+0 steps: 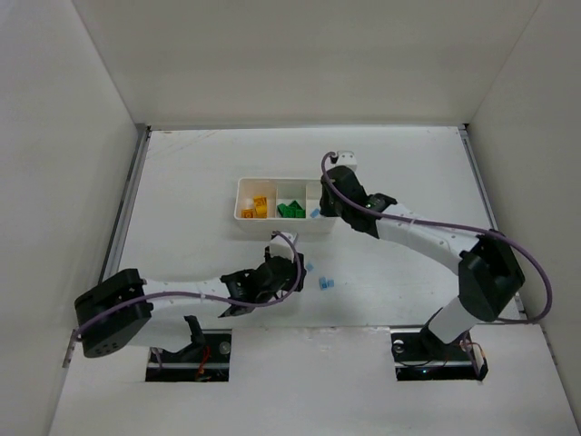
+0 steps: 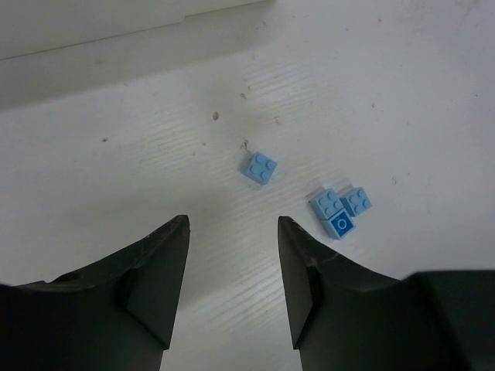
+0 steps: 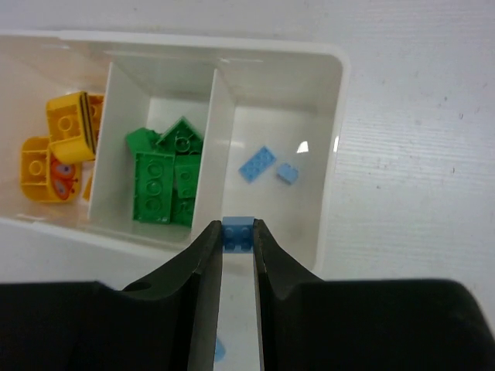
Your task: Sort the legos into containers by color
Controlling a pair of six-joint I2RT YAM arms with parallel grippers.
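Light-blue brick (image 3: 238, 236) pinched tight in the right gripper (image 3: 238, 226) above the tray's (image 3: 334, 116) three-o'clock compartment (two blues (image 3: 257, 163) inside); left gripper (image 2: 232, 232) half-open, empty, loose bricks (image 2: 260, 168) at its three to four o'clock.

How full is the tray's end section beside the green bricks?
Nearly empty: only two blue bricks lie in it; the right hand grips a third brick.

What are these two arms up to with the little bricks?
They are sorting bricks by color into a white tray. The right gripper pinches a light blue brick above the tray's right end compartment, where two blue bricks lie; yellow bricks and green bricks sit in the other two. The left gripper hangs open and empty near four loose blue bricks on the table.
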